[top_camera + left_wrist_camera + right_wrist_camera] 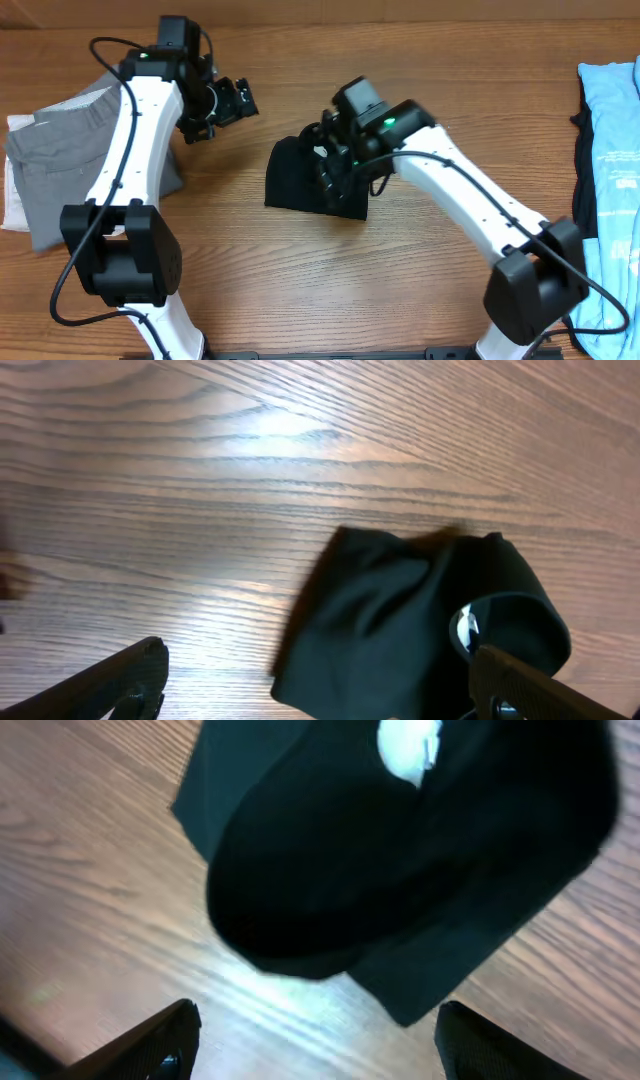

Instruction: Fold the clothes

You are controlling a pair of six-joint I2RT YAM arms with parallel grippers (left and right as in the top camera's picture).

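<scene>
The clothes (295, 180), a black garment, lie folded into a small bundle in the middle of the wooden table. In the right wrist view the clothes (400, 850) show a small white logo (408, 745) near the top. My right gripper (332, 165) hovers over the bundle's right part, open, and the clothes lie beneath the right gripper's (315, 1045) fingers. My left gripper (240, 100) is up and to the left of the bundle, apart from it. It stands wide open, and the left wrist view shows the clothes (400, 630) ahead of the left gripper (320, 695).
Grey trousers (60, 165) lie on a white cloth (14, 195) at the left edge, under the left arm. A light-blue garment (615, 150) lies over dark fabric at the right edge.
</scene>
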